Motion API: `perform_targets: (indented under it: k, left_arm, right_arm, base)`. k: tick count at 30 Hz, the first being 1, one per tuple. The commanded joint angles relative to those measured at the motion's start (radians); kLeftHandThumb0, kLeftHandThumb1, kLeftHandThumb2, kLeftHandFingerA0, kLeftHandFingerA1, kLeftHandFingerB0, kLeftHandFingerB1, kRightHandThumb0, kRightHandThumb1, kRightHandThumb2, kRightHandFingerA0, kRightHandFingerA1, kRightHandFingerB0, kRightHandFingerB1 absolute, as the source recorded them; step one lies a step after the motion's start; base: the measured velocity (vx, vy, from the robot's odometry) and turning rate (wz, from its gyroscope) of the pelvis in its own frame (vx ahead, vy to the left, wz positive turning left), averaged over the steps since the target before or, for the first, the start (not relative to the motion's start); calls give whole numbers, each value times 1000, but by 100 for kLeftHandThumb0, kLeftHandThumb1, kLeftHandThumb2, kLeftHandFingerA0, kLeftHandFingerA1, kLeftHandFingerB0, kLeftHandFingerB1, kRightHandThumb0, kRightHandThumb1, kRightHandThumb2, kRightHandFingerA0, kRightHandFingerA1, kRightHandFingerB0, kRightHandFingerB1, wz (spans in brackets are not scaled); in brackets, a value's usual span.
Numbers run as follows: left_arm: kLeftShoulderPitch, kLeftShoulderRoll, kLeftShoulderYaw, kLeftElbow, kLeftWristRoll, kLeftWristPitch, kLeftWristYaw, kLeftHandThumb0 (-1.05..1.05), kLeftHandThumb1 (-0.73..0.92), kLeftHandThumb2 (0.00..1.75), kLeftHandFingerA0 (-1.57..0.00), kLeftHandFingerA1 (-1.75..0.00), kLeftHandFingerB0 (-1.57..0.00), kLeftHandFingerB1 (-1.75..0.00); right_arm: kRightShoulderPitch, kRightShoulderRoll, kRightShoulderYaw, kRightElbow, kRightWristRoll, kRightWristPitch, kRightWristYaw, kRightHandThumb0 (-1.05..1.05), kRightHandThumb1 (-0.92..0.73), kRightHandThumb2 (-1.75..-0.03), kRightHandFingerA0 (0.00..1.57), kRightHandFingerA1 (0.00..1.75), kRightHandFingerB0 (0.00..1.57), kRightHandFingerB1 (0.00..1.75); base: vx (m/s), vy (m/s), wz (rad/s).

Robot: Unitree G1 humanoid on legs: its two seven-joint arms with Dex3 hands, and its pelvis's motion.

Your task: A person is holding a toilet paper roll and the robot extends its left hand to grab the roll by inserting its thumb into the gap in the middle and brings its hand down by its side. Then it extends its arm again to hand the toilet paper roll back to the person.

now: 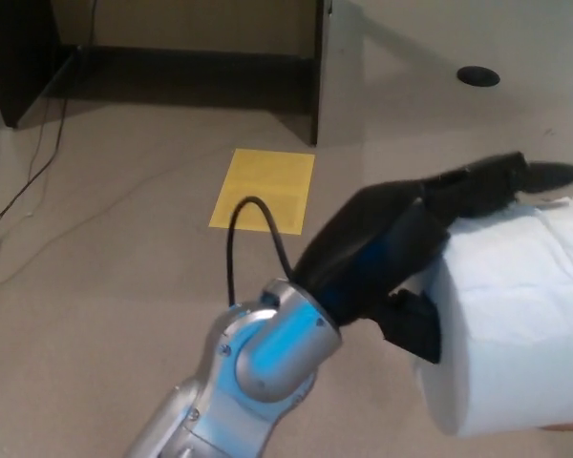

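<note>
A white toilet paper roll (516, 324) lies on its side at the right edge of the head view, its end face turned to the left. My left hand (401, 248) reaches in from the lower left and closes on that end. Its two black fingers (487, 186) lie across the top of the roll, and the thumb (415, 324) goes into the end face, where its tip is hidden. A sliver of a person's hand (568, 427) shows under the roll at the bottom right. My right hand does not show.
A yellow sheet (264, 189) lies on the beige floor behind my arm. Dark furniture (172, 57) and a grey panel (317, 67) stand at the back. A black round floor socket (477, 75) sits at the far right, and thin cords (29, 181) trail on the left.
</note>
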Motion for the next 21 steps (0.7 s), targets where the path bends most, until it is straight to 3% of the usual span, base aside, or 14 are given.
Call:
perform_targets:
  k: [1,2,3,4,6,10,11,14,18,21]
  left_arm:
    - [48,12,-42,-30,-67,-60,-69,-3,77,63,-104,-60,-84,-51]
    - [58,13,-41,-22,-63,-93,-50,-2,79,61,-100,-83,-94,-61]
    - [68,13,-38,-20,-55,-109,-35,-2,74,71,-96,-109,-95,-78]
    - [86,13,-32,-26,-38,-116,-11,-9,76,75,-82,-143,-82,-112]
    - [113,20,-25,-44,-22,-117,4,-10,78,70,-78,-150,-77,-120]
    - [165,50,-22,-105,-12,-79,-15,-14,77,67,-72,-147,-76,-118]
    - [198,57,-16,-123,-36,-70,-20,-3,75,78,-71,-147,-71,-122]
    - [239,59,-9,-153,-44,-38,-21,-4,72,88,-71,-153,-68,-129]
    - [288,63,7,-186,-47,-52,-7,-7,65,94,-86,-147,-77,-118]
    - [297,73,41,-161,-80,-135,1,-4,68,81,-95,-131,-82,-108]
  right_arm:
    - [6,-4,-4,-2,4,-7,-2,-38,-66,-60,76,64,59,45]
    - [11,-4,-4,-2,4,-8,-5,-38,-65,-60,76,63,60,45]
    - [12,-3,-3,-1,2,-6,-6,-38,-66,-60,76,61,59,44]
    - [11,-2,-3,1,3,-5,-4,-37,-66,-60,74,60,59,45]
    - [13,0,0,1,0,-5,-3,-37,-66,-60,74,61,59,45]
    - [24,8,8,2,-5,-7,-7,-38,-66,-60,76,65,59,45]
    - [39,9,14,1,-12,-18,-18,-37,-66,-60,77,65,59,46]
    - [55,6,23,5,-17,-20,-27,-37,-65,-60,75,59,60,46]
    - [61,12,30,7,-16,2,-17,-38,-66,-60,75,59,58,44]
    - [64,12,9,7,4,1,-7,-37,-66,-60,78,68,58,45]
  base:
    - [0,0,0]
    - [0,0,0]
    - [0,0,0]
    - [0,0,0]
    - [0,0,0]
    - [0,0,0]
    - [0,0,0]
    - [0,0,0]
    - [0,0,0]
    - [0,0,0]
